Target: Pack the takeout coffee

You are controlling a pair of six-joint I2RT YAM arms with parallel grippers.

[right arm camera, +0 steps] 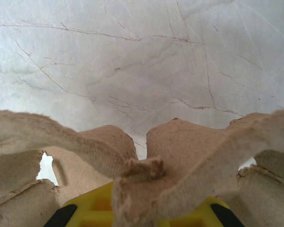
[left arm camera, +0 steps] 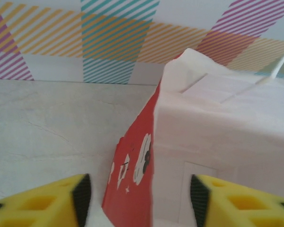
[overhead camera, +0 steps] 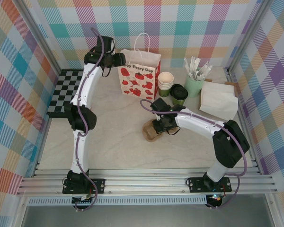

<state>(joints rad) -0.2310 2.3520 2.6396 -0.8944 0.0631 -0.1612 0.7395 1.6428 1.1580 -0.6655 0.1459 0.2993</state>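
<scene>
The takeout coffee (overhead camera: 179,95) stands upright on the table (overhead camera: 113,142) toward the back, a small green paper cup closed with a round black lid (overhead camera: 179,90). It sits just beside a stack of open cups (overhead camera: 165,81) on its left, with a mint tumbler (overhead camera: 194,86) near its right.

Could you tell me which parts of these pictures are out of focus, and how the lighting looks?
Top external: sharp and evenly lit, shadows faint. Left wrist: yellow fingers blurred, paper bag soft and slightly washed out. Right wrist: cardboard cup carrier fuzzy up close, table crisp behind it.
</scene>
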